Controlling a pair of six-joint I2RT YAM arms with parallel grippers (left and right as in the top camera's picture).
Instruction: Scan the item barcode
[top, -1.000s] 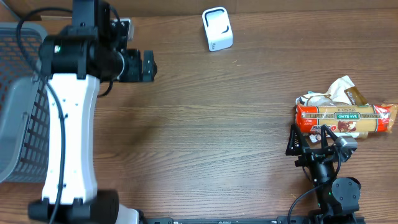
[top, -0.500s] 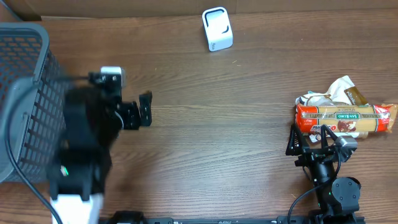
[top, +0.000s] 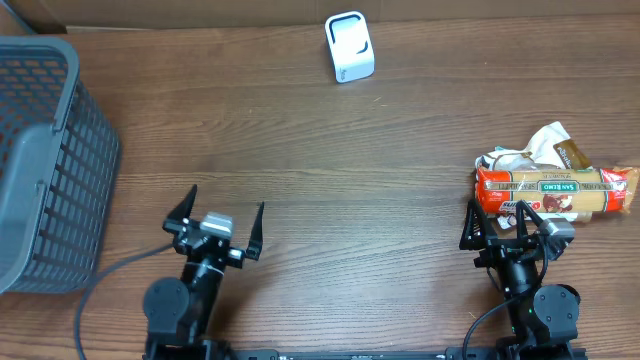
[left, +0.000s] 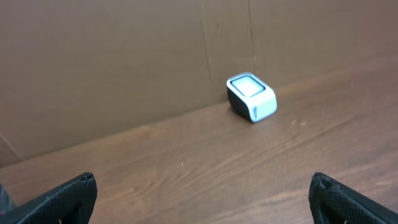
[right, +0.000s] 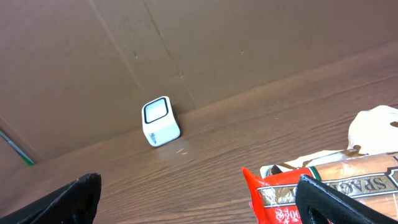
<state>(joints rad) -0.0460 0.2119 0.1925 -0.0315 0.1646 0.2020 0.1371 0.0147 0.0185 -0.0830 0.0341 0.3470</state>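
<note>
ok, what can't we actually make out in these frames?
- Barcode on the red plastic spaghetti packet: none shows overhead; right wrist view cuts the packet at the bottom edge.
- Crumpled white bag: partly hidden by the packet, print too small overhead.
- Grey mesh basket: cut off by the left edge overhead, inside only partly visible.

The spaghetti package (top: 555, 192) is a long, flat pack, red-orange with a green label in the middle and printed letters along its side. It lies flat at the right side of the table (top: 380, 200), with its long side running left to right. In the right wrist view its red end (right: 280, 196) is close. The scanner (top: 349, 46) is a small white box with a pale window in a dark frame. It stands upright at the far edge, around the middle, well apart from the package.
</note>
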